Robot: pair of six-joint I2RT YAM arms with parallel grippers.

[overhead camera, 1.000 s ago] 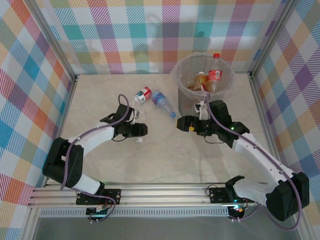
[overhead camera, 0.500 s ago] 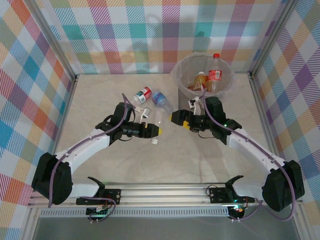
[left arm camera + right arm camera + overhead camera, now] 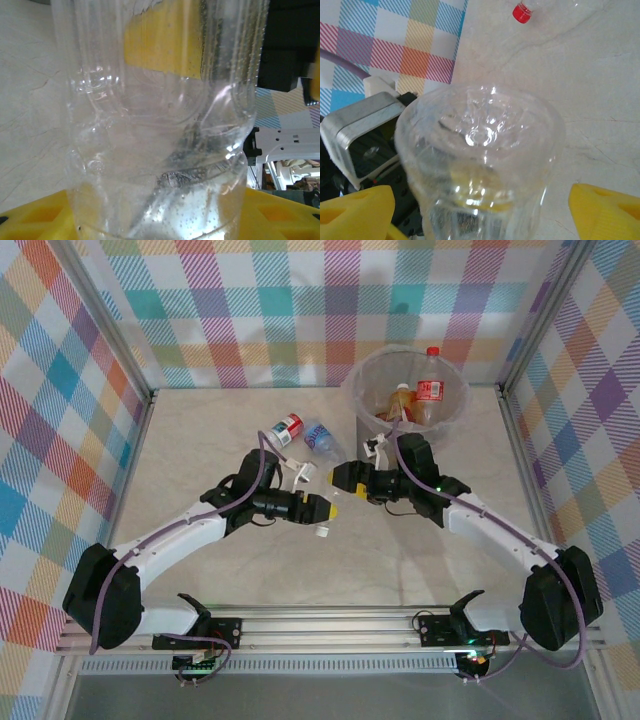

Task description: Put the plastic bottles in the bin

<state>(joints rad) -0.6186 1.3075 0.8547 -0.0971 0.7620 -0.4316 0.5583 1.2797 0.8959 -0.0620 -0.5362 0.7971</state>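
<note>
Now left jaws grip clear bottle [image 3: 160, 140]; right jaws spread round its base; red labels [image 3: 429, 390] illegible.

A clear plastic bottle [image 3: 160, 140], droplets beading its inside, sits between the left gripper's [image 3: 160, 220] yellow jaws, pale marbled surface [image 3: 30, 100] at left, black housing [image 3: 292, 45] at upper right.

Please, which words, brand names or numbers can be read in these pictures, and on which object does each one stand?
None can be read.
The labels on the red-label bottle, the blue-label bottle and the bottles in the bin are too small.
The clear bottle shows no print.
</note>
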